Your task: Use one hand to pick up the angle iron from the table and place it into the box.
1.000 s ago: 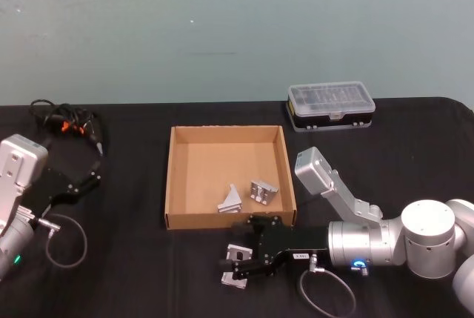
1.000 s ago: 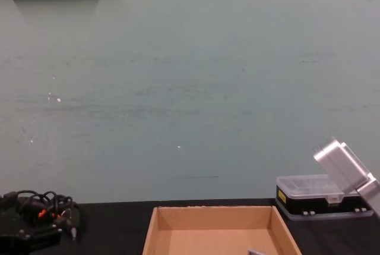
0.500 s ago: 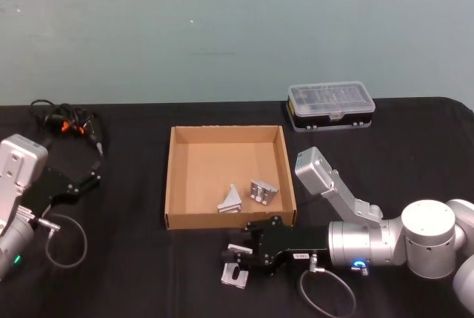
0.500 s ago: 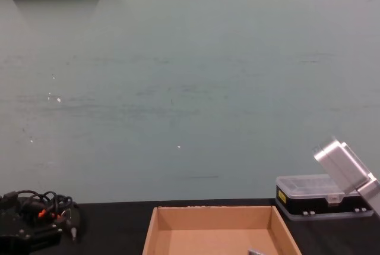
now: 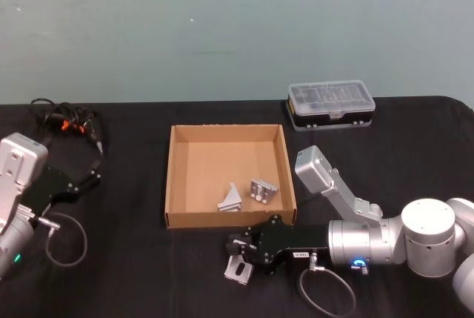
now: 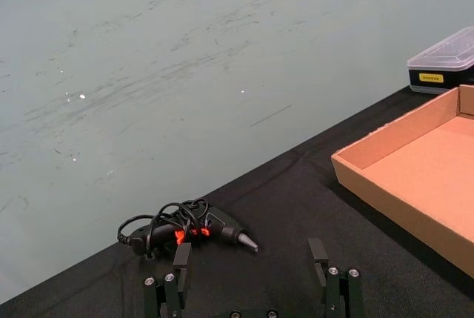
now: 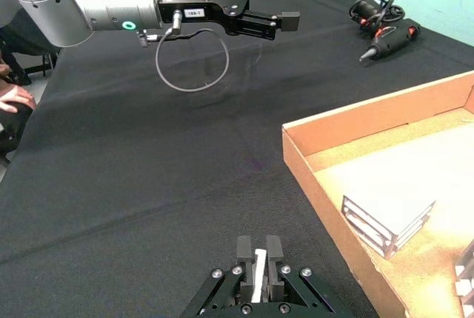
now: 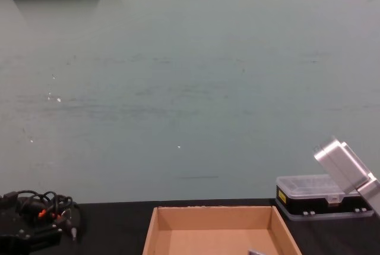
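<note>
Up close, the right gripper (image 7: 259, 244) clenches the angle iron (image 7: 258, 277) edge-on.
Head view places it just before the box (image 5: 222, 220) front wall, bare table (image 5: 148, 273) leftward; left gripper (image 6: 252, 288) idle, spread.

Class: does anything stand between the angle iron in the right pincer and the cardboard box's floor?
Only the low front wall of the box, just beyond the right pincer holding the angle iron. Two brackets already lie inside, near right. Left pincer parked far left.
</note>
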